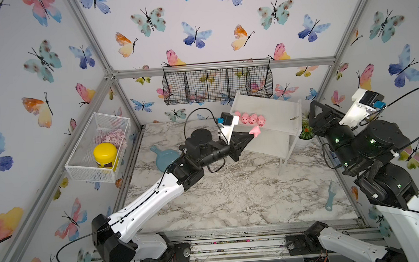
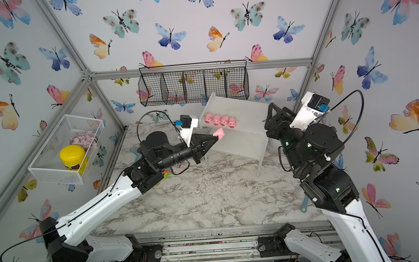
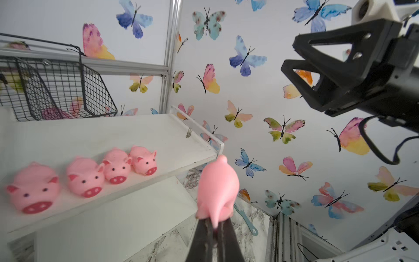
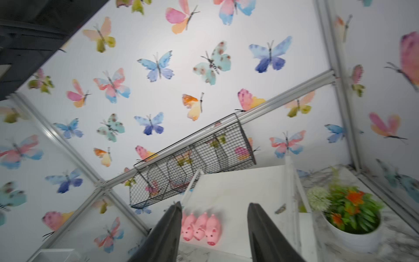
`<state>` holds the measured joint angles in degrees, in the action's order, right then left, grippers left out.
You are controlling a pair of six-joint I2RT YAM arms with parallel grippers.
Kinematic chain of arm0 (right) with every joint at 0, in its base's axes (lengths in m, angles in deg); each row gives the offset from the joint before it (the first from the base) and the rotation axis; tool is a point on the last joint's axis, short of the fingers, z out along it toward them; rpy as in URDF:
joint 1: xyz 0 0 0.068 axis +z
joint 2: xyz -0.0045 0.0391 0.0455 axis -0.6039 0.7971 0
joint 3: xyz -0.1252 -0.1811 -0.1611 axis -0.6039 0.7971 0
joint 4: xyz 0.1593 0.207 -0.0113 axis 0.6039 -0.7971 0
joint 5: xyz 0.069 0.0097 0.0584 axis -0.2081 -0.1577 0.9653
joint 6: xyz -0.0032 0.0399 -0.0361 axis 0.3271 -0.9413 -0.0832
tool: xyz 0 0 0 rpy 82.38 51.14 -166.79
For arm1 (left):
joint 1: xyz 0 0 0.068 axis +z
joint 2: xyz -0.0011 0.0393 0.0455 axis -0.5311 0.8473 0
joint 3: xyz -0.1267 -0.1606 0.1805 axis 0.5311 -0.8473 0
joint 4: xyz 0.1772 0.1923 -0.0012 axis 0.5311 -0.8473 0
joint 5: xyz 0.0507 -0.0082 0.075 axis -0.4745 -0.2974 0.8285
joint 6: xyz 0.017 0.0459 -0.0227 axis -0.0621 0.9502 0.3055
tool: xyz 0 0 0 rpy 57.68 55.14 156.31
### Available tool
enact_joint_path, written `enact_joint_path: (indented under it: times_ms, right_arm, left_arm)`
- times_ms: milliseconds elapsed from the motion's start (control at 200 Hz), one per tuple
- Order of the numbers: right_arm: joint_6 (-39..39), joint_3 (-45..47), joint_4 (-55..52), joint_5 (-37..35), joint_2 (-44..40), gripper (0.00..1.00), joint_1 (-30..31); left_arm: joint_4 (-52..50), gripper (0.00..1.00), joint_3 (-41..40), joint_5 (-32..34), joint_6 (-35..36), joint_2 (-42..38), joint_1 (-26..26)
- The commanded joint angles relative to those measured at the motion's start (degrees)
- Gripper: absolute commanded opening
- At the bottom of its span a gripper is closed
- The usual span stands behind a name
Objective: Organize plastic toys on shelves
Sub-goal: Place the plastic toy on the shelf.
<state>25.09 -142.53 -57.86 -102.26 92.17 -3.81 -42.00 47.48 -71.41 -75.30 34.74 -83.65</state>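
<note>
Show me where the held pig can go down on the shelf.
Free: the top board between the four pigs and the side panel by the plant. The lower board looks bare too. Crowded: the pigs' end, nearest the held pig.

L arm [image 1: 146,207] reaches long & low toward the shelf unit [image 1: 272,107], forearm rising a bit, wrist in line w/ it. L gripper [image 1: 251,134] sits just in front of the shelf's top board, jaws pinched tight on a pink pig [image 3: 217,188], which sticks out past the tips. R arm [image 1: 379,151] is folded up high beside the shelf's end panel, elbow bent. R gripper [image 4: 214,206] points at the shelf, jaws parted, fingers [image 4: 172,226] clear of the board.
</note>
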Motion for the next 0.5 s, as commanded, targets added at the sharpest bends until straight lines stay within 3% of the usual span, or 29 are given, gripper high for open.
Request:
enact_joint_path:
  times_ms: [0, 210, 496]
  right_arm:
    - [0.00, 1.25, -4.12, -12.89, -1.25, 0.52, -0.03]
    - [0.99, 4.36, -1.89, -12.51, -4.47, 0.52, -0.03]
    - [0.97, 5.79, -3.05, -10.13, -5.86, 0.53, -0.03]
  left_arm:
    - [-2.09, 0.00, 5.62, 13.15, -1.89, 4.85, -4.36]
    - [-10.06, 0.00, 20.18, 25.88, -3.58, 17.73, -7.74]
    - [-17.02, 0.00, 34.71, 32.40, -2.90, 28.89, -8.76]
